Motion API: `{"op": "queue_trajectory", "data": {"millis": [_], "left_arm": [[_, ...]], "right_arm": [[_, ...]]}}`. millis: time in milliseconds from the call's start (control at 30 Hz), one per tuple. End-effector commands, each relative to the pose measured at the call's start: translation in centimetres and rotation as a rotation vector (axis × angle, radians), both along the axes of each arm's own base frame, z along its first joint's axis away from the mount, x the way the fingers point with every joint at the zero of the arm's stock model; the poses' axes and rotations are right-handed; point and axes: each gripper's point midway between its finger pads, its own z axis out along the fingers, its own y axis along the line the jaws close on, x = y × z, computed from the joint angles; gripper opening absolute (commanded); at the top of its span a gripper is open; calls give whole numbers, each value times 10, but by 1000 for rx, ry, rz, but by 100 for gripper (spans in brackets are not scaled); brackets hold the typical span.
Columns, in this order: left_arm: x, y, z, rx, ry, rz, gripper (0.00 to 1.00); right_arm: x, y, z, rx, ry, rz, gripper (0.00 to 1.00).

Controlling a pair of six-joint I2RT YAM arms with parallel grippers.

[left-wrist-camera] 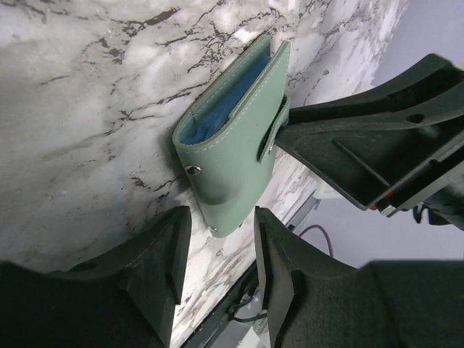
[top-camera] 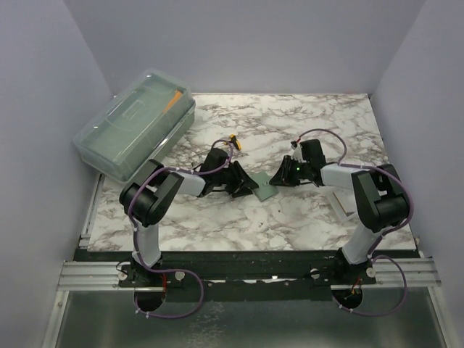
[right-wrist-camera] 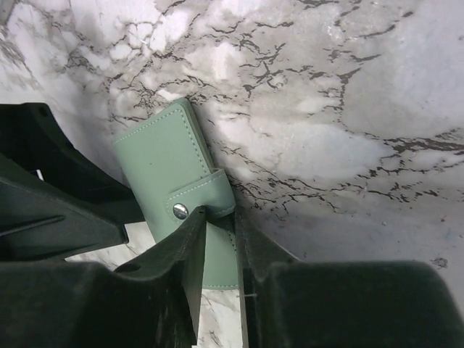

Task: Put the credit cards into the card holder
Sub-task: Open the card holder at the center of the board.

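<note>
The card holder (top-camera: 265,193) is seen near the middle of the marble bench (top-camera: 304,123), between the two claws, which are brought in towards each other from either side. It is folded, and bluish clear pockets (left-wrist-camera: 217,112) are visible along its slightly gaping edge in the left wrist view. The left claw (left-wrist-camera: 221,226) is set at one end of the card holder, whose end lies between its fingers (left-wrist-camera: 170,254); the fingers are held partly apart, and it cannot be told whether they press on the cover. The right claw (right-wrist-camera: 221,221) is drawn nearly together, and the green strap (right-wrist-camera: 199,192) of the card holder is being closed on by its fingertips, just beside the metal snap button (right-wrist-camera: 180,210). Whether the snap is fastened cannot be told. The card holder is touched by the bench along its far side, while the strap side seems lifted a little. A large translucent lidded box (top-camera: 134,127) is placed at the far left corner of the bench, well apart from the claws, and part of a white tray (top-camera: 339,205) is seen beside the right arm.
</note>
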Motion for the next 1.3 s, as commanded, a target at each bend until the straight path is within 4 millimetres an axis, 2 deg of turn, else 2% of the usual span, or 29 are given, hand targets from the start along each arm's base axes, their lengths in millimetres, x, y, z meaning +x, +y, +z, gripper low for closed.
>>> {"op": "queue_trajectory", "data": {"millis": [0, 100, 233, 367, 467, 500, 567, 700, 800, 1000, 1167, 1267], "left_arm": [[-2, -2, -12, -35, -4, 3, 50], [2, -7, -6, -71, -33, -13, 55], [7, -13, 9, -118, -82, -23, 47], [10, -14, 13, -118, -109, -24, 38], [8, -14, 14, -120, -111, -27, 38], [6, -11, 12, -113, -99, -14, 41], [-1, 1, 2, -79, -54, 45, 55], [-16, 20, -21, -22, 30, 122, 63], [-21, 28, -31, 6, 46, 149, 62], [-21, 42, -37, 51, 30, 209, 51], [-21, 66, -43, 164, -18, 289, 50], [-18, 68, -44, 229, -61, 261, 51]], "right_arm": [[-20, 1, -14, 41, 56, -45, 22], [-27, 6, -12, 98, 65, -50, 22], [-36, 15, -9, 174, 70, -50, 18], [-42, 17, -12, 183, 83, -62, 18], [-47, 24, -12, 179, 86, -52, 17], [-47, 24, -12, 175, 87, -58, 17], [-48, 21, -12, 164, 90, -81, 17], [-49, 16, -11, 146, 81, -103, 18], [-53, 15, -13, 135, 87, -94, 19], [-65, 16, -17, 164, 117, -90, 21], [-68, 16, -12, 190, 108, -106, 21], [-68, 15, -13, 180, 108, -107, 21]]}}
